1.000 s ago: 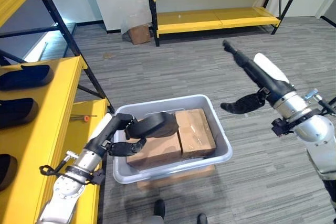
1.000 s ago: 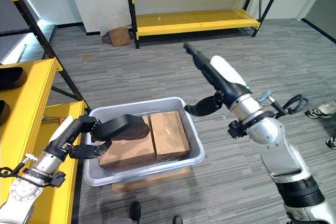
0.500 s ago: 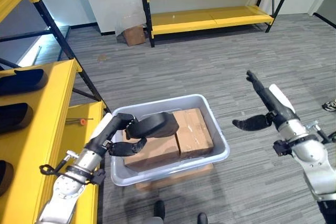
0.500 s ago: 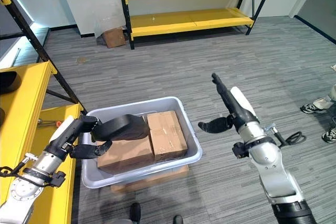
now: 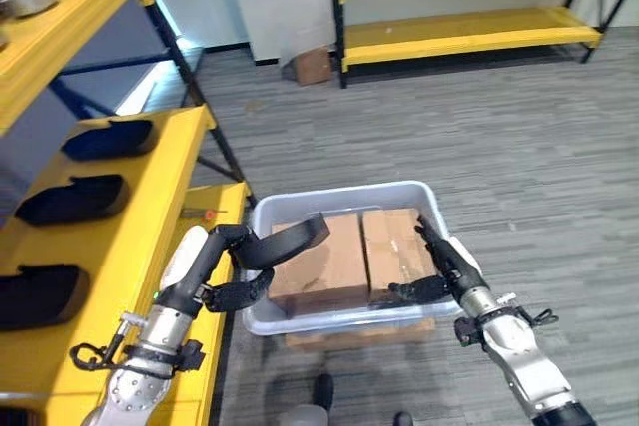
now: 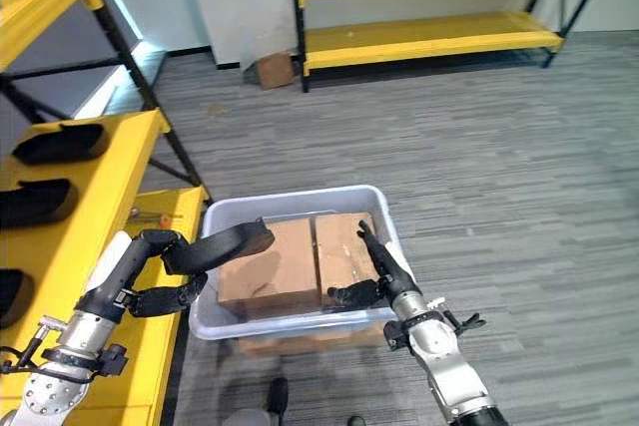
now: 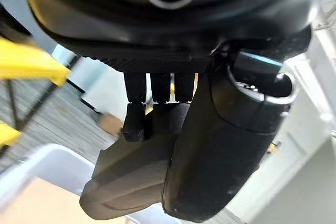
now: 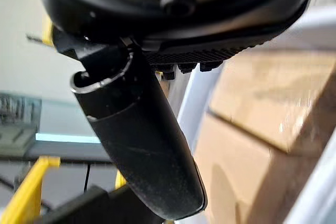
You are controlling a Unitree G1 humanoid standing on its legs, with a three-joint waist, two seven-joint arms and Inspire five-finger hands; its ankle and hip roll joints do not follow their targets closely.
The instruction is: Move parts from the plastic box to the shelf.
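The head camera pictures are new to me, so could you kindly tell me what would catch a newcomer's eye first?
A pale plastic box sits on the grey floor holding two brown cardboard parcels side by side. The left hand holds a dark curved part over the box's left end, while the right hand reaches in with straight fingers at the right parcel. At the robot's left, a yellow shelf carries more dark parts.

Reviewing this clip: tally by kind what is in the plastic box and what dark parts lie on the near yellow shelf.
Cardboard boxes in the plastic box: 2 (left cardboard box, right cardboard box)
Dark parts on the near yellow shelf: 3 (far dark part, middle dark part, near dark part)
Total: 5
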